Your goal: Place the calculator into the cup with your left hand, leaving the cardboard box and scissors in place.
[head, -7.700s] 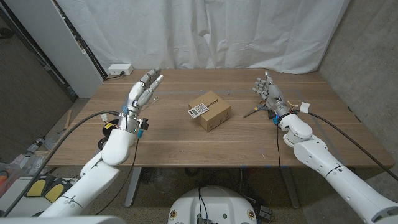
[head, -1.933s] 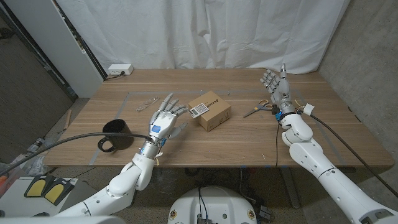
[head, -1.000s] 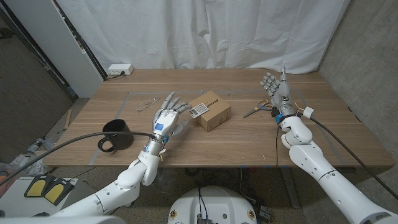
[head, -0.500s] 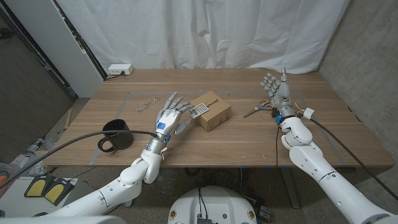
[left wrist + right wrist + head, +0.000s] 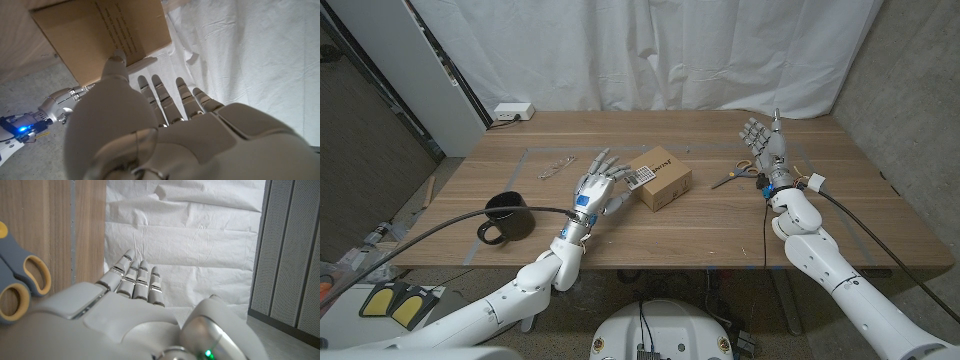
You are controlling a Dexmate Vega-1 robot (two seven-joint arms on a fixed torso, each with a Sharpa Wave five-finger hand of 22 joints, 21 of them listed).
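Note:
A small calculator [image 5: 638,177] lies on the left top edge of the cardboard box [image 5: 662,180] at the table's middle. My left hand [image 5: 597,184] is open with fingers spread, just left of the box; its fingertips [image 5: 620,171] come close to the calculator, and I cannot tell whether they touch it. The left wrist view has that hand [image 5: 165,135] facing the box [image 5: 100,35]. The black cup [image 5: 508,216] stands near the front left. Blue-and-yellow scissors [image 5: 734,176] lie right of the box, beside my raised, open right hand [image 5: 766,143]. Their handles [image 5: 20,280] appear past the right hand [image 5: 140,315].
A white power strip [image 5: 512,111] sits at the table's back left corner. A pair of clear glasses lies on the wood left of my left hand. A white curtain hangs behind the table [image 5: 650,235].
My left hand has crept forward and to the right, closer to the box and calculator. The right hand, cup, box and scissors have stayed where they were.

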